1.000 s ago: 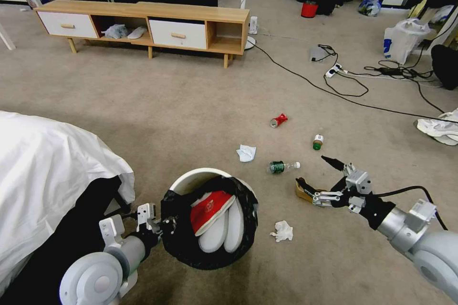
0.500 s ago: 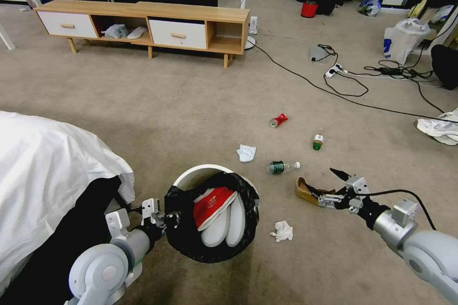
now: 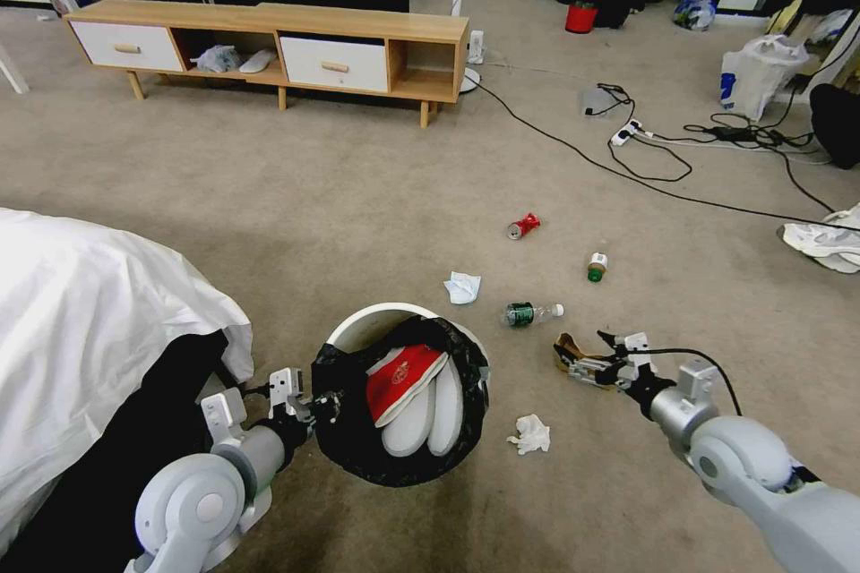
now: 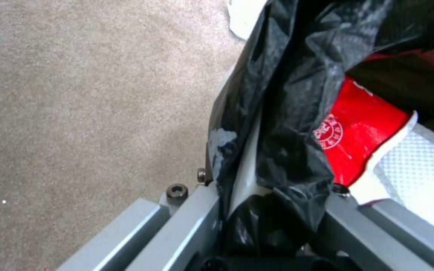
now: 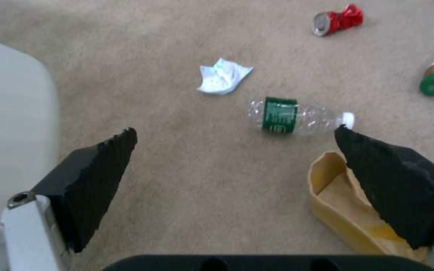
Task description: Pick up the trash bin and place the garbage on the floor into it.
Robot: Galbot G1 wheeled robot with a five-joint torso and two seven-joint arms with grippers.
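While my left gripper [image 3: 309, 405] pinches the near-left rim of the trash bin [image 3: 363, 336], black liner and white wall clamped together between its jaws, the bin sits on the floor [image 3: 358, 197] right in front of me, beside the white bedding [image 3: 90, 313] on my left. Inside the bin's black bag [image 4: 287, 113] lies a red-and-white wrapper [image 3: 403, 376] on top of white padded pieces.

My right gripper [image 3: 596, 356] is low over the carpet on my right side, its black fingertips [image 5: 96, 165] spread wide apart and holding nothing. One fingertip stands over the edge of the brown paper carton [image 5: 347, 203], which lies open on the floor; I cannot tell whether it touches the carton.

Near my right arm, closer to me, sits a crumpled white tissue [image 3: 531, 434]. Just beyond the carton lies the clear bottle [image 3: 530, 313] with a green label, on its side. A second tissue [image 3: 462, 286] lies to its left. Farther out lies a small bottle with a green cap [image 3: 597, 267], and beyond it the crushed red can [image 3: 523, 226].

Well past all this, black cables [image 3: 627, 170] cross the carpet, and a low wooden cabinet [image 3: 269, 45] stands at the far side.
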